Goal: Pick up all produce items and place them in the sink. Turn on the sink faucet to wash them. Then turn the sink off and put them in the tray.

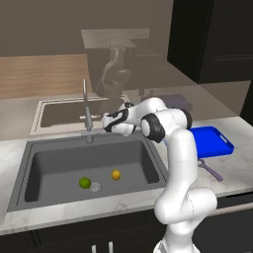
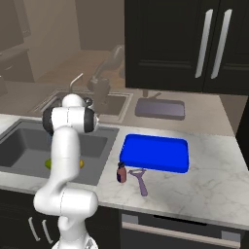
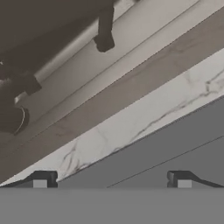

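lime [image 1: 85, 183], lemon [image 1: 115, 174] below open jaws

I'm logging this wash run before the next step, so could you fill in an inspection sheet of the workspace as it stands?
Surface: pale marble counter around the dark grey sink.
Job's things: green fruit and yellow fruit lie in the sink, on either side of the drain; blue tray holds nothing; faucet stands behind the sink, no water seen.
Clutter: purple utensil and small brown bottle in front of the tray.
Claw: the claw is open, holding nothing, close to the faucet.
Cables: nothing seen.
Surroundings: dark cabinets behind the counter; glossy wall mirrors the scene.
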